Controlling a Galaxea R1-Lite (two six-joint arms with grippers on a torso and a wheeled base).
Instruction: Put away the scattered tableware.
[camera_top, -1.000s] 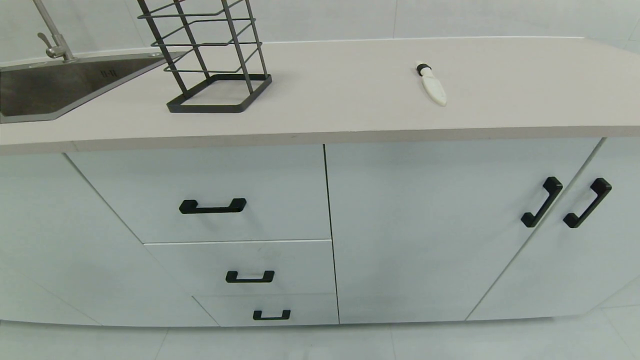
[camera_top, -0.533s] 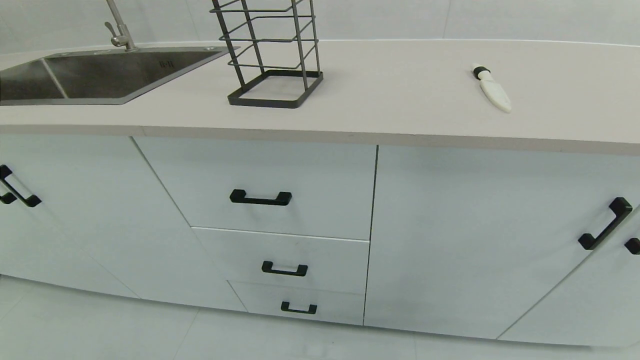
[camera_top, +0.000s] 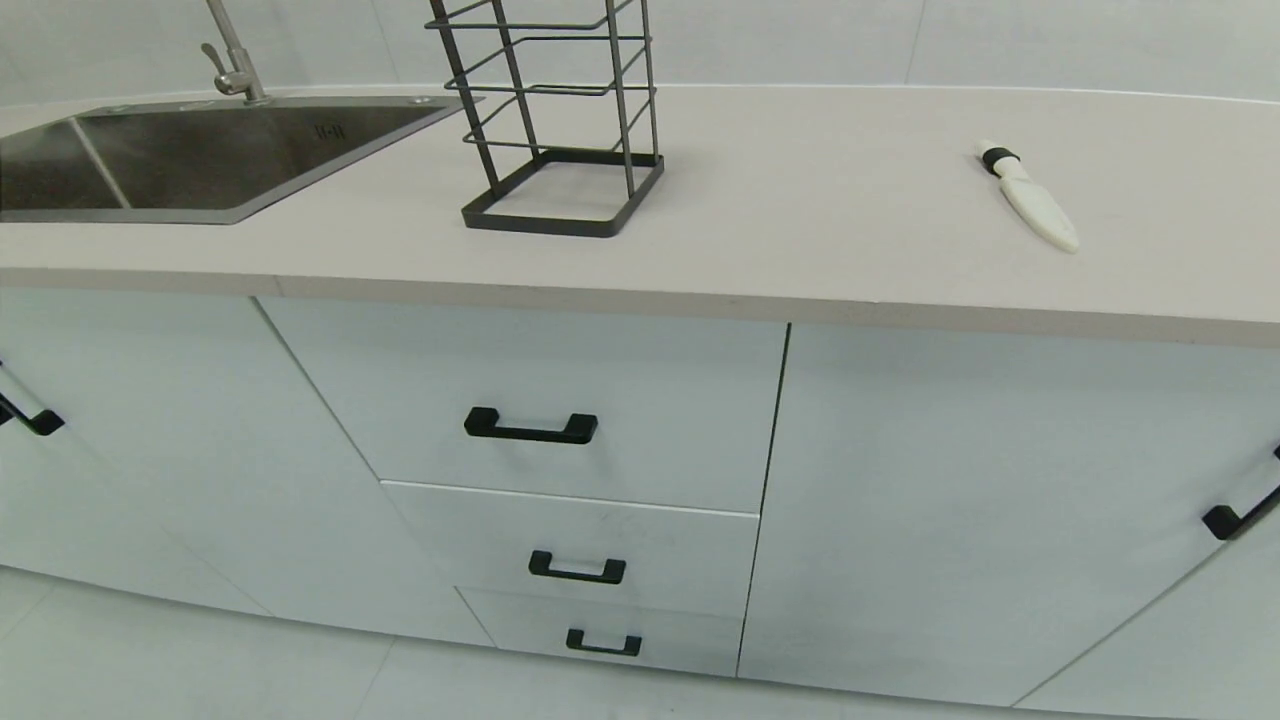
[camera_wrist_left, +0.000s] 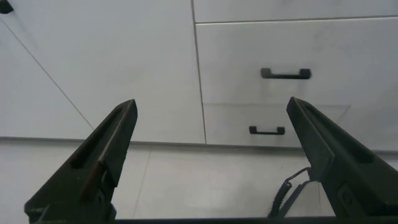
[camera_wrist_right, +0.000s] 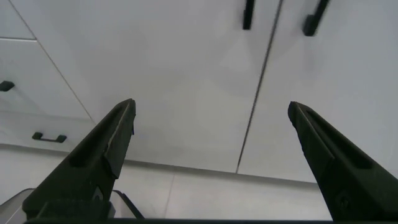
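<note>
Whole head view swung across over the last second (camera motion, not the things themselves). Sink (camera_top: 200, 150) now far more in frame at ten o'clock. Wire rack (camera_top: 560, 130) shifted in view from left of centre to twelve o'clock. White utensil (camera_top: 1030, 195) shifted in view to two o'clock, well inside the frame's edge. Nothing displaced on the countertop (camera_top: 800, 230): same layout of rack and utensil as before.

White utensil: flat on the countertop, well apart from the rack, at three o'clock of it. Black collar end toward the back wall, pale tapered end toward the front edge. Not touched by either arm.

Left gripper (camera_wrist_left: 210, 107): jaws spread wide, nothing between them, low before the drawer fronts (camera_wrist_left: 267, 43). Right gripper (camera_wrist_right: 211, 106): likewise gaping and empty, facing the cabinet doors (camera_wrist_right: 186, 74).

For the task: approach only, no pick begun. View centred on rack and drawers rather than on the utensil, so probably a reach toward two o'clock with the right arm, or more repositioning, before any grasp. Destination not settled from here: rack or top drawer (camera_top: 520, 370), both plausible.
</note>
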